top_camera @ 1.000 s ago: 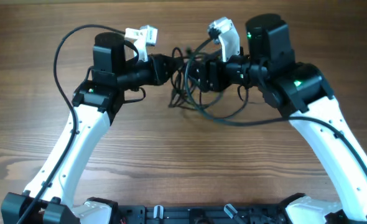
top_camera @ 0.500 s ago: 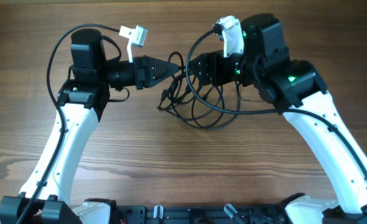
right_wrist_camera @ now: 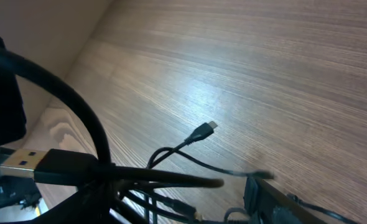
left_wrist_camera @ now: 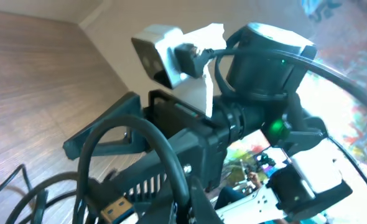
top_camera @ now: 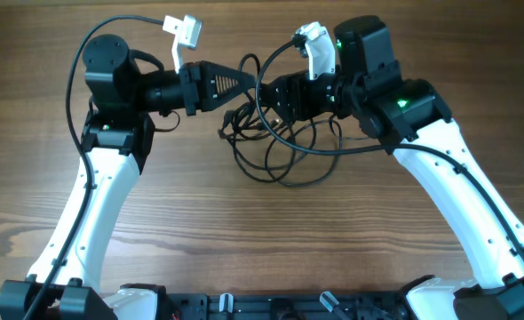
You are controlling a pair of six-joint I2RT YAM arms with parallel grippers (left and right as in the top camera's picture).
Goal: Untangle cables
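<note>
**Cords bunched between two facing grippers**

Seen from overhead, the thin black cables (top_camera: 275, 153) hang toward 12 o'clock above the brown wood-grain table (top_camera: 244, 249), in a tangle between the two arms. Their widest loops spread toward 6 o'clock from the knot.

The left gripper (top_camera: 244, 82) reaches in from 9 o'clock and points toward 3 o'clock. Its jaws are pressed together into a narrow wedge. A strand looks pinched at the tip, and one loop arches over it toward 12 o'clock.

The right gripper (top_camera: 278, 96) comes in from 3 o'clock and faces the left one, just beside it. In the left wrist view its two black fingers (left_wrist_camera: 102, 134) stand apart, with a cord curving across in front of them. Cords run past these jaws, but none is visibly clamped between them.

In the right wrist view, a flat silver USB plug (right_wrist_camera: 22, 165) shows at 9 o'clock. A small black plug (right_wrist_camera: 207, 129) on a loose end hangs above the wood near the middle, pointing toward 1 o'clock.
</note>
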